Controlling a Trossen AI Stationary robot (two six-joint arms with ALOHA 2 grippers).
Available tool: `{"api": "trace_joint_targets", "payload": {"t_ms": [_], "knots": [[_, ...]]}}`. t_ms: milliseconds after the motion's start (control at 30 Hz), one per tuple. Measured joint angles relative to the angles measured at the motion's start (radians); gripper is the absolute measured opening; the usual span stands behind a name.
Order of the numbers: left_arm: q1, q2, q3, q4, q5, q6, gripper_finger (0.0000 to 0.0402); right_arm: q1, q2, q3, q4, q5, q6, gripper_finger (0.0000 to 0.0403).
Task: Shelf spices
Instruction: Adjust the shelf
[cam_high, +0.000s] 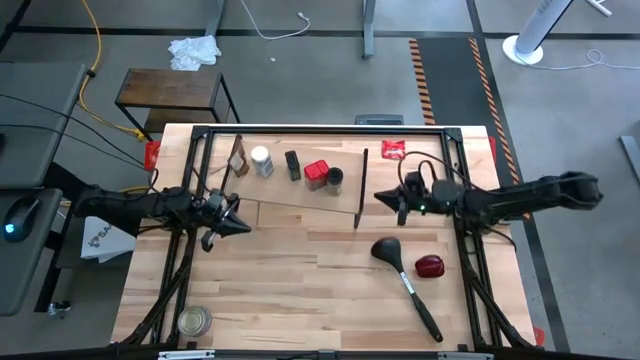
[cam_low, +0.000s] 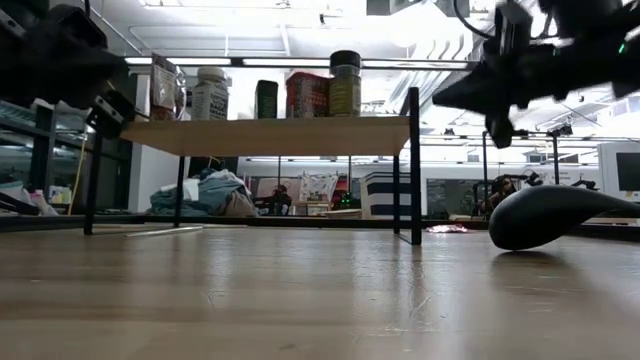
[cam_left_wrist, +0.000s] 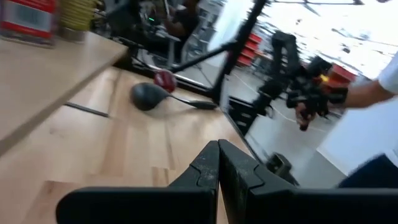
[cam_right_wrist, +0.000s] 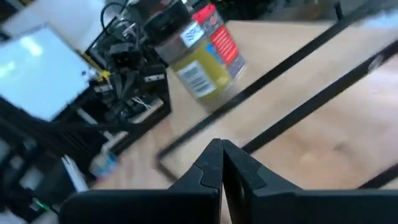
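Spices (cam_high: 290, 166) on shelf (cam_high: 300, 195), between closed empty left gripper (cam_high: 243, 227) and right gripper (cam_high: 380, 198).

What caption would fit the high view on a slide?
Five spices stand on the shelf; left gripper and right gripper, both shut, flank it.
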Motion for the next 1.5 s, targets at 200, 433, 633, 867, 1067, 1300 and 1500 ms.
{"api": "trace_joint_targets", "payload": {"t_ms": [200,433,633,867,1067,1300,1500], "knots": [[0.000,0.000,0.000,-0.001,-0.168,0.016,0.0000,-0.205,-0.001,-0.068,0.018,-0.271,-0.306,0.0000],[0.000,0.000,0.000,0.007,-0.209,0.087,0.0000,-0.343,-0.003,-0.153,-0.058,-0.395,-0.485,0.0000],[0.000,0.000,0.000,-0.003,-0.203,0.120,0.0000,-0.383,-0.002,-0.224,-0.062,-0.443,-0.488,0.0000],[-0.009,0.000,0.001,0.008,-0.185,-0.142,0.0000,-0.336,-0.003,-0.224,0.062,-0.513,-0.276,0.0000],[-0.017,0.000,0.001,0.008,-0.171,-0.048,0.0000,-0.146,0.003,-0.172,0.080,-0.354,-0.188,0.0000],[-0.017,0.000,0.001,0.005,-0.145,-0.046,0.0000,0.095,0.103,-0.032,0.040,-0.100,-0.163,0.0000],[-0.017,0.000,0.001,-0.001,-0.144,-0.045,0.0000,0.202,0.319,0.054,0.097,0.000,-0.122,0.0000]]}}
